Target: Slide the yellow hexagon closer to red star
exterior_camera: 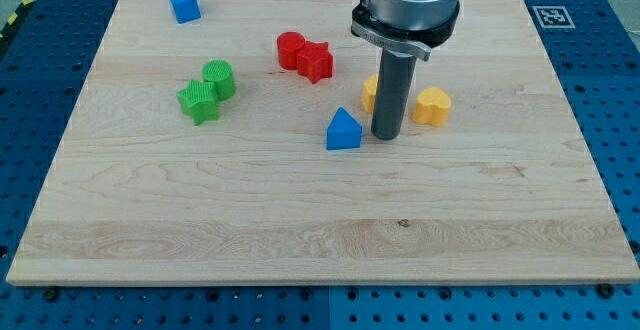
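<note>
Wooden board (300,230) on a blue perforated bench, read from the view's left to its right, with places given relative to the red star.

Toward the view's top and well to the left of the star lies a blue block (184,3). Below and left of the star, a green star (199,101) touches a green cylinder (219,78). A red cylinder (291,50) touches the red star (315,62) on its left side. Below the star and slightly right sits a blue block with a peaked top (343,130).

The yellow hexagon (370,93), only a sliver of which shows, lies below and to the right of the star, near it but apart, and is mostly hidden behind our rod. Our tip (387,135) rests on the board just below the hexagon; whether rod and block touch we cannot tell. The rod carries nothing. Farthest right is a yellow heart (433,106), just beside the rod.

We judge the step in hand to be the approach to the hexagon's far side. The next move calls for a push up and to the left, toward the star, steering clear of the peaked blue block. The rod hangs vertically beneath the grey wrist housing (410,0).
</note>
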Controlling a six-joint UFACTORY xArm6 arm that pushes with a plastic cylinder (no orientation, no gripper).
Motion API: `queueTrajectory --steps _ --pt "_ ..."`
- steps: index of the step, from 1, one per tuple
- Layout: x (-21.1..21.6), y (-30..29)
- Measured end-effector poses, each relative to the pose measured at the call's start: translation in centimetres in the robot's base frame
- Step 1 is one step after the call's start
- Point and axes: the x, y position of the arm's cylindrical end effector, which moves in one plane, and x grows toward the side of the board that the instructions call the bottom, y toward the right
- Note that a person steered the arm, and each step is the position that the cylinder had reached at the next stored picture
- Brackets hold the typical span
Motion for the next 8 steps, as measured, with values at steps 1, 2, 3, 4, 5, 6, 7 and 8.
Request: queueTrajectory --steps 1,2,3,4,5,6,7,8 --pt "0.0 0.0" --pt "-0.6 -1.5" --pt "-1.0 -1.6" --pt "-2.4 0.7" --pt "-4.9 1.7" --pt "-5.8 1.7" --pt "-6.6 1.0" --pt "-9.5 0.9"
